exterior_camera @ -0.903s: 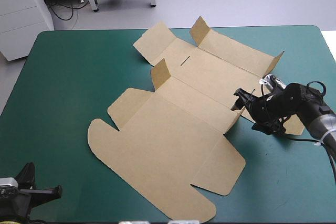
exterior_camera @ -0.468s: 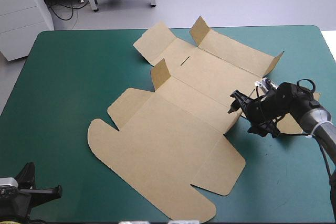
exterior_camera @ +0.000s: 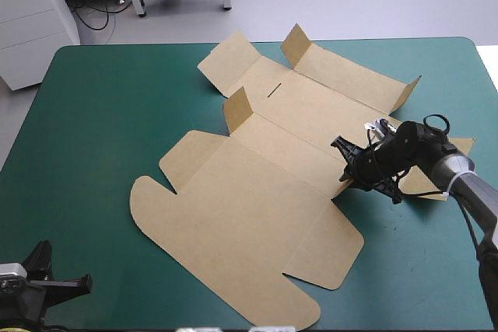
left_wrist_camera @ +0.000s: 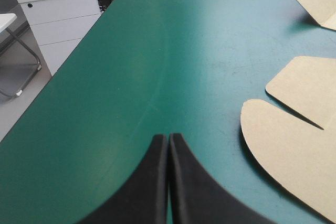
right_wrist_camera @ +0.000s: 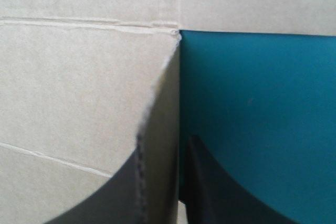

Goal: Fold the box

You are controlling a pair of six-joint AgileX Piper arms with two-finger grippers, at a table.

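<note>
**A:** Two grippers, one working. The right gripper (exterior_camera: 348, 162) is closing on the right edge of the box (exterior_camera: 257, 192), with the board between its black fingers (right_wrist_camera: 210, 192), close to where a crease (right_wrist_camera: 79, 23) ends.

**B:** Left one?

**A:** The left gripper (left_wrist_camera: 168, 137) sits at the table's near-left corner, jaws pressed together, holding nothing. It's beside the sheet's rounded near-left flap, not touching.

**B:** Box position?

**A:** Mid-table on the teal-green cover (exterior_camera: 93, 114), mostly flat. Two small tabs (exterior_camera: 237, 110) stand up toward the far side.

**B:** Failure modes?

**A:** Nothing pins the sheet. If the right arm lifts that edge, I'd expect the whole board to slide or pivot left instead of bending at the crease. The grip is also close to the corner, so a hard pull could tear or crumple it, or start a bend off the score line. Thin bite too, so it may slip out.

**B:** Fix?

**A:** Probably left arm down on the panel first.
</note>
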